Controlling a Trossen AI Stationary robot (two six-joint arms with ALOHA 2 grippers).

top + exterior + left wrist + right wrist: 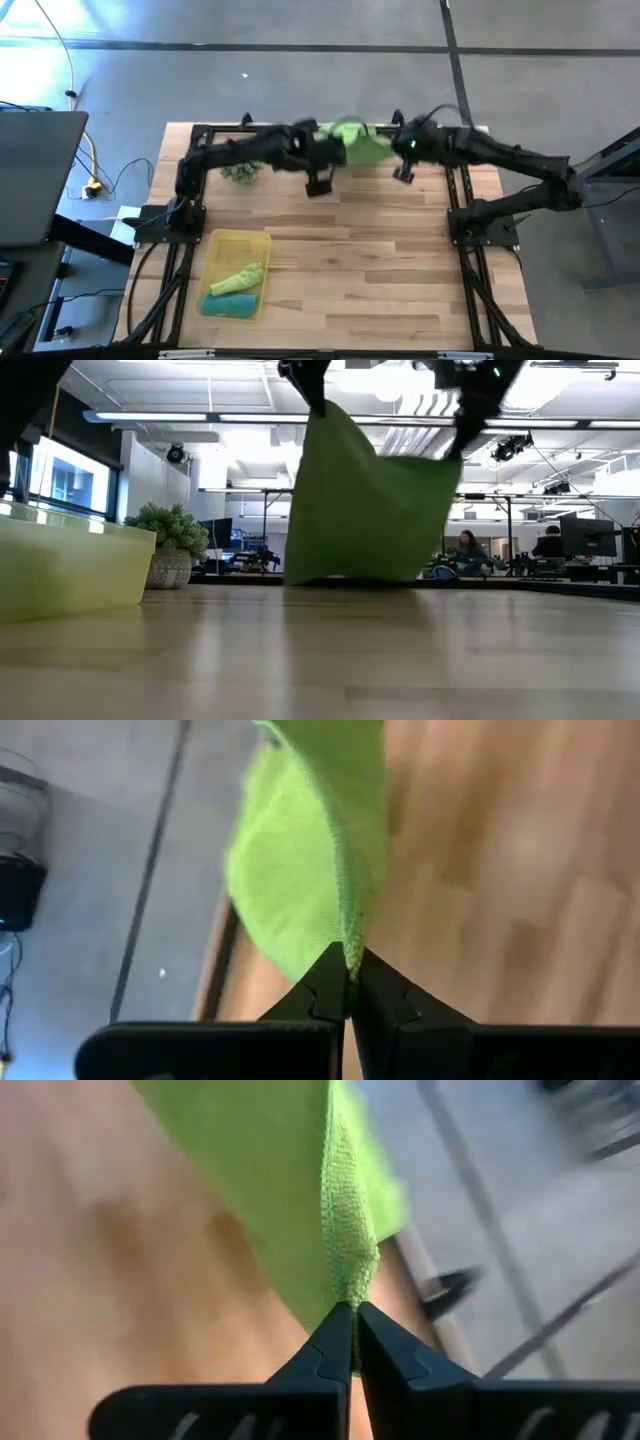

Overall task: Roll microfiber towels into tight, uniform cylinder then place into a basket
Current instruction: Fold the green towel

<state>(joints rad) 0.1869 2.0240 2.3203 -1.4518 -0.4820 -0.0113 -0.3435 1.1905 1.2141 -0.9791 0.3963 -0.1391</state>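
We recorded a lime green towel (365, 500), a translucent yellow basket (222, 243) holding lime (240, 277) and teal (231, 304) towels, and a pale wood-grain tabletop (370, 260).

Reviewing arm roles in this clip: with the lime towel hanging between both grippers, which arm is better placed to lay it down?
Neither alone, probably. The left gripper and right gripper each pinch a top corner of the lime green towel, hanging above the table; both should lower together.

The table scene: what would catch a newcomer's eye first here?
A lime green towel hangs like a curtain over the table's far edge, pinched at its top corners by the left gripper and the right gripper. At the near left, a yellow basket already holds a green roll and a teal roll.
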